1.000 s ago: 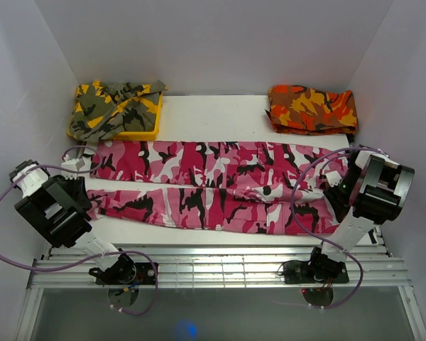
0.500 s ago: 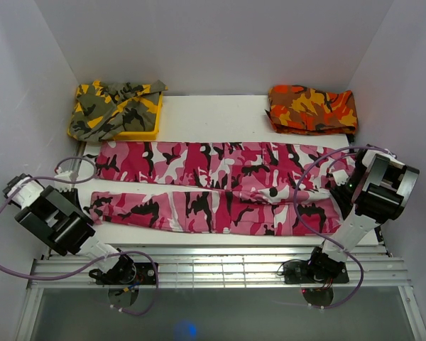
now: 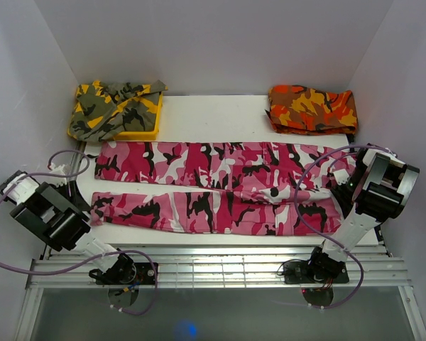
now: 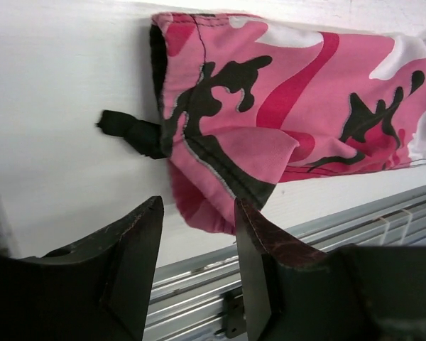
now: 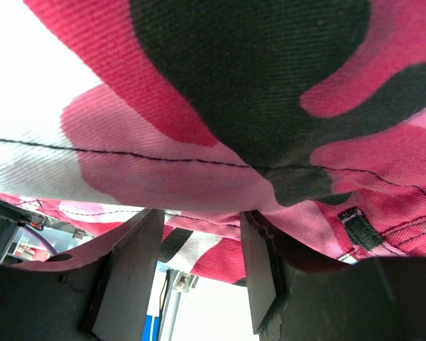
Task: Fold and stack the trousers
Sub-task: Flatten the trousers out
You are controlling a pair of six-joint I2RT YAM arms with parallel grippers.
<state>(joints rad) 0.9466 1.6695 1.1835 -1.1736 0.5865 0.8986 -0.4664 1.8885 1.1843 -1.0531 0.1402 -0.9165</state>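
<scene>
The trousers (image 3: 213, 185), in pink, white and black camouflage, lie flat across the table with both legs pointing left and the waist at the right. My left gripper (image 3: 77, 197) hovers just left of the near leg's hem (image 4: 220, 163). Its jaws are open with nothing between them (image 4: 199, 213). A black tie (image 4: 131, 131) sticks out of that hem. My right gripper (image 3: 339, 186) is at the waist end. In the right wrist view its jaws (image 5: 202, 217) stand apart, with the trousers' cloth (image 5: 270, 85) draped over the fingertips and none seen pinched.
A yellow tray (image 3: 145, 133) at the back left holds a yellow-olive camouflage garment (image 3: 117, 106). A folded orange-red camouflage garment (image 3: 312, 108) lies at the back right. Metal rails (image 3: 213, 266) run along the near table edge. White walls close in on both sides.
My left gripper has opened a little more and stayed close to the near leg's hem. The near leg now lies straighter. The right arm shifted slightly, then held still.
</scene>
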